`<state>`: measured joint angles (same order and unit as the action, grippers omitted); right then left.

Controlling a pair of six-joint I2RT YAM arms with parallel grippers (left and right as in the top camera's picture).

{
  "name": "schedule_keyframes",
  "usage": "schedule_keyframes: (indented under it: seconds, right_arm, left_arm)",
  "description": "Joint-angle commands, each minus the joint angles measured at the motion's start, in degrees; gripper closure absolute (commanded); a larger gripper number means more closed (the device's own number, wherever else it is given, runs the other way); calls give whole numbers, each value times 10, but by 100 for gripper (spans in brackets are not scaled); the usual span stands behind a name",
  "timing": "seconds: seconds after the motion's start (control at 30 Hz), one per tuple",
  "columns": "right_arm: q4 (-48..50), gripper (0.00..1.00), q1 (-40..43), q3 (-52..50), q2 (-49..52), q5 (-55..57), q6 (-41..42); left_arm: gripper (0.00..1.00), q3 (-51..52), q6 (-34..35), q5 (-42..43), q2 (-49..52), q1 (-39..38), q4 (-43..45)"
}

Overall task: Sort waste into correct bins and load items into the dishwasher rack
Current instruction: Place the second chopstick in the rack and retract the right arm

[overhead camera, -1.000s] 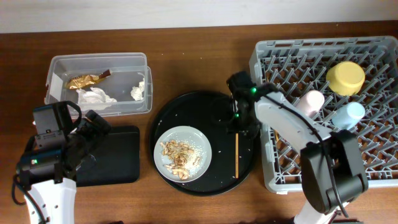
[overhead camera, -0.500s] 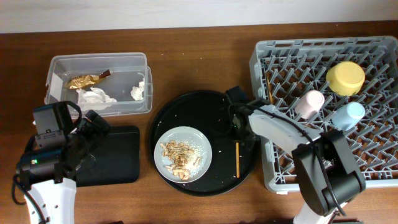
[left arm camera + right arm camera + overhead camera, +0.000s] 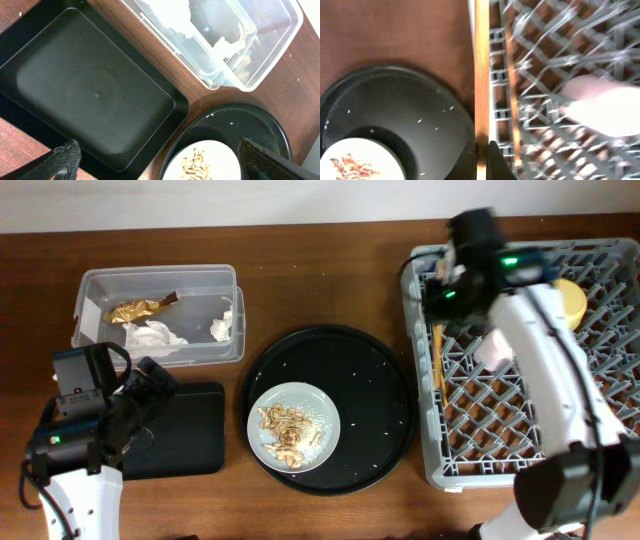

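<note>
Step in hand: loading the chopstick [image 3: 481, 75] into the rack [image 3: 470, 430].

- Right gripper [image 3: 481, 159] is pinching the stick, fingers pressed close on it.
- Stick is lying along the rack's left edge; just inside or over the rim, cannot tell.
- Bowl [image 3: 565, 300] and pink cup [image 3: 497, 345] are sitting in the rack.
- Left gripper [image 3: 162, 160] is hanging spread and empty over the black tray [image 3: 190, 430].
- Plate [image 3: 330, 415] is carrying scraps [image 3: 285, 435].

Next, likely: lower the stick among the pegs and release. Being thin, it may slip through the lattice.
</note>
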<state>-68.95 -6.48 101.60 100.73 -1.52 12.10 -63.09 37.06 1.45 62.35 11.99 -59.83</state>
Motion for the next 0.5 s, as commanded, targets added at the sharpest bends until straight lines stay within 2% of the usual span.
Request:
schedule_keyframes:
  seconds: [0.0,0.2,0.23,0.27,0.3,0.33,0.4,0.47]
  right_arm:
    - [11,96,39,5,7,-11,-88]
    - [38,95,42,-2,61,-18,-89]
    - [35,88,42,-2,73,-24,-89]
    - [31,72,42,-2,75,-29,-89]
    - [29,42,42,-2,77,-33,-89]
    - [27,24,42,-2,77,-42,-89]
    - [18,17,42,-2,77,-45,-86]
    - [-4,17,42,-2,73,-54,-67]
  left_arm:
    - [1,0,-7,-4,-5,1,1]
    - [1,0,-7,-4,-5,1,1]
    - [1,0,-7,-4,-5,1,1]
    - [1,0,-7,-4,-5,1,1]
    - [1,0,-7,-4,-5,1,1]
    - [1,0,-7,-4,-5,1,1]
    - [1,0,-7,-4,-5,1,1]
    - [1,0,-7,-4,-5,1,1]
